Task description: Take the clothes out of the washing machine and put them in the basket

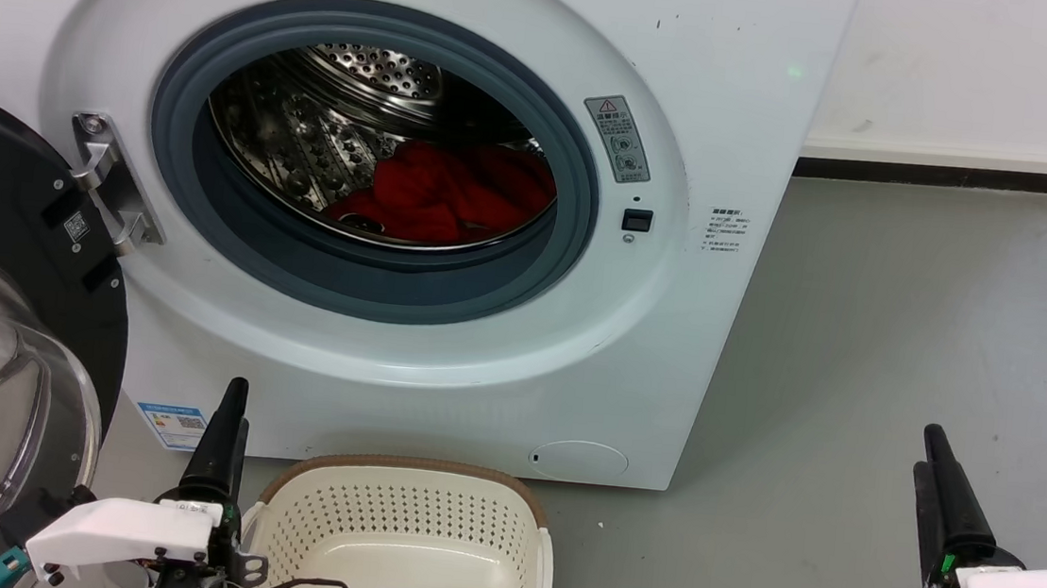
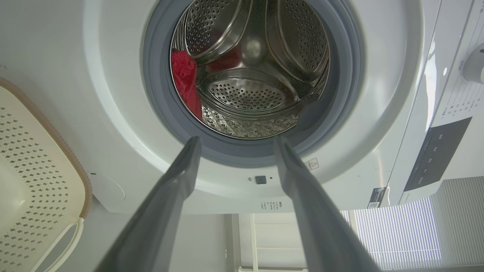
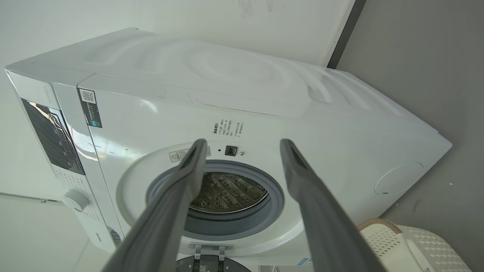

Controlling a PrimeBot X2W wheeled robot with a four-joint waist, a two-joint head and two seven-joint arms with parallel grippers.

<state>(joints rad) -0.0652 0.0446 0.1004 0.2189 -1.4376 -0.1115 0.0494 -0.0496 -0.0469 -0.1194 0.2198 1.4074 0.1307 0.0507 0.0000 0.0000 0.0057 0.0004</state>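
**Grey floor, open porthole: a soft red load to lift out**

Grey floor (image 1: 910, 318) runs past the white washing machine (image 1: 671, 345), whose black-framed glass door (image 1: 9, 221) stands swung wide on our left. Inside the perforated steel drum (image 1: 310, 133) the red clothes (image 1: 442, 194) lie bunched in a heap at the bottom, toward the right, just behind the grey door seal (image 1: 391, 287). The cream basket (image 1: 400, 511) sits on the floor right below the porthole, close to the machine's front, and the garment is not yet in it.

Our left gripper (image 2: 237, 139) has its two fingers spread and points at the porthole. Our right gripper (image 3: 244, 141) is spread as well, off to the right side. Neither holds anything.

We judge the fabric to be soft and limp, and light unless it is damp. It will sag and trail from wherever we pinch it, and a hanging end could catch on the seal's lip. We would take hold at a raised fold on top of the heap and close deep enough to trap several layers, not on a thin loose edge. Then we would lift it high enough to clear the seal before lowering it to the basket.
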